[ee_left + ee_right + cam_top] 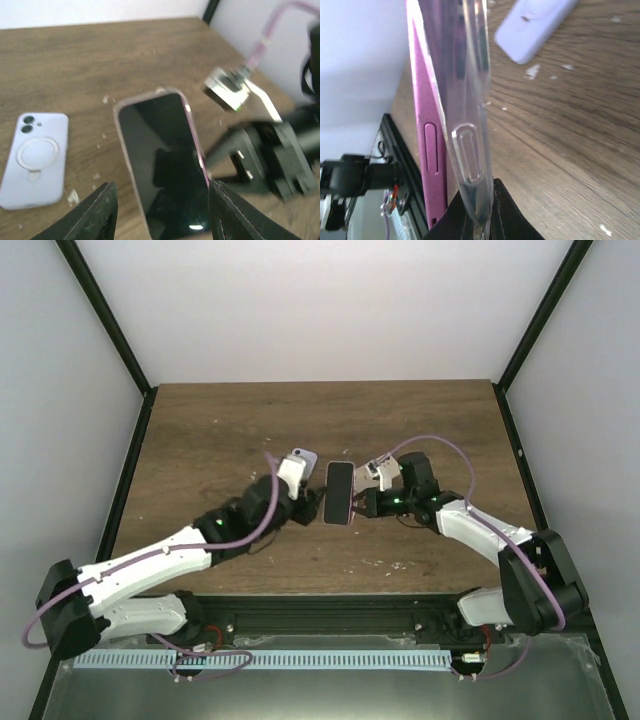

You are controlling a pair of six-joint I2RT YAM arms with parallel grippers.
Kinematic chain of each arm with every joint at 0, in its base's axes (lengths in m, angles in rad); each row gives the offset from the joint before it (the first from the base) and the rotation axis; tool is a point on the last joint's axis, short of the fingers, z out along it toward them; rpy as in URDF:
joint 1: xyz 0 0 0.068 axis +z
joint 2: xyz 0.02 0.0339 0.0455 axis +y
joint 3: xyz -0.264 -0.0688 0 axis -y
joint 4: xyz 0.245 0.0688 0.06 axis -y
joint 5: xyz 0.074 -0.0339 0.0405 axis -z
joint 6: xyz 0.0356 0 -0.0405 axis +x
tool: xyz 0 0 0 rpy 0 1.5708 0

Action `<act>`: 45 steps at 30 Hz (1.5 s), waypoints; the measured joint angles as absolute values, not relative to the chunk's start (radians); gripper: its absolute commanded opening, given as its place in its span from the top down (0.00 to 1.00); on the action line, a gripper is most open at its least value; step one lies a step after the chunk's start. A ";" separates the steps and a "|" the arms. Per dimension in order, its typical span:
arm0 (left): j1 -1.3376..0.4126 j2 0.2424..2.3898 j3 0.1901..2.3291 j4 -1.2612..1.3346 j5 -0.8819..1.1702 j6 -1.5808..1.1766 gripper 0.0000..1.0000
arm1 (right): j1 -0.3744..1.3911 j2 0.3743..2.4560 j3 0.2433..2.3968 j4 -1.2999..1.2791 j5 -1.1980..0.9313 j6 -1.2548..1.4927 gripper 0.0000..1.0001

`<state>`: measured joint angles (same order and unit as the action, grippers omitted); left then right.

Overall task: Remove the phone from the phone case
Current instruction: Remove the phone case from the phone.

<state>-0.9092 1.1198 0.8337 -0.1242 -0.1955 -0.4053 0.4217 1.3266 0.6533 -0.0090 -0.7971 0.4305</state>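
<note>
A pink phone (340,491) with a dark screen sits in a clear case and is held off the wooden table between both arms. My right gripper (362,502) is shut on the case's right edge. In the right wrist view its fingers (507,215) pinch the clear case (465,75), and the pink phone (422,100) stands partly out of it. My left gripper (165,215) is open, one finger on each side of the phone's (162,170) near end. Its right finger (227,210) is at the pink edge and its left finger stands clear of the case.
A lavender phone-shaped item with a ring on its back (35,159) lies flat on the table (200,440), just behind the left gripper (312,508); it also shows in the top view (303,456). Small white crumbs dot the wood. Black frame posts edge the table.
</note>
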 measured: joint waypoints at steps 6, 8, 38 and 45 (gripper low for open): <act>-1.143 1.223 0.835 -0.207 -0.400 -0.334 0.51 | 0.422 1.403 0.754 -0.191 -0.661 0.528 0.99; -1.167 1.262 0.836 -0.218 -0.424 -0.321 0.51 | 0.422 1.420 0.774 -0.217 -0.645 0.551 0.99; -1.187 1.565 0.837 -0.083 -0.340 -0.328 0.54 | 0.422 1.577 0.620 -0.014 -0.670 0.765 0.99; -1.196 1.640 0.918 -0.112 -0.405 -0.296 0.54 | 0.422 1.592 0.626 -0.014 -0.680 0.769 0.99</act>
